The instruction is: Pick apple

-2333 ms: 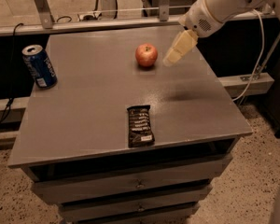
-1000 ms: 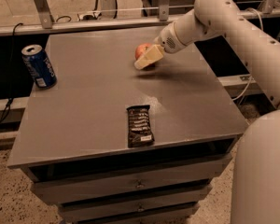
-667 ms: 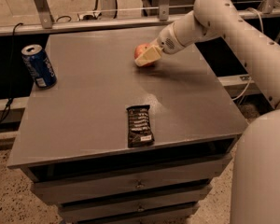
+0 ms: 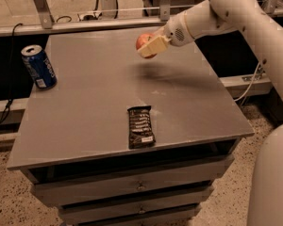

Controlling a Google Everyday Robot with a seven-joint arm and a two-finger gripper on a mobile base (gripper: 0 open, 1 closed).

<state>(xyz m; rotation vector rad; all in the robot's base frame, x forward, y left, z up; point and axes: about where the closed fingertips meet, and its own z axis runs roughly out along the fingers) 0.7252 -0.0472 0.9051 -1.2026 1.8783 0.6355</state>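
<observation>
Since the earlier frames, the small round red apple with yellowish patches (image 4: 142, 41) has left the tabletop and is now raised clear of it, carried by the cream two-finger gripper (image 4: 151, 46); nothing else has shifted. Nearest the camera, grey metal drawer fronts (image 4: 132, 185) stack beneath the flat grey table (image 4: 85, 107). Near the front edge lies a dark rectangular foil-wrapped snack bar (image 4: 141, 126), long axis running front to back. Farther back at the left edge, a blue aluminium drink can (image 4: 38, 66) stands upright, well apart from the gripper. Toward the rear, the gripper hangs above the table's back centre, fingers clamped on the apple. One cream finger covers the side facing the camera, and the fruit protrudes to the left, away from the white arm (image 4: 236, 13). A soft shadow (image 4: 155, 73) on the surface below indicates clearance. Judgement: the grasp is made, and only further lifting remains.
</observation>
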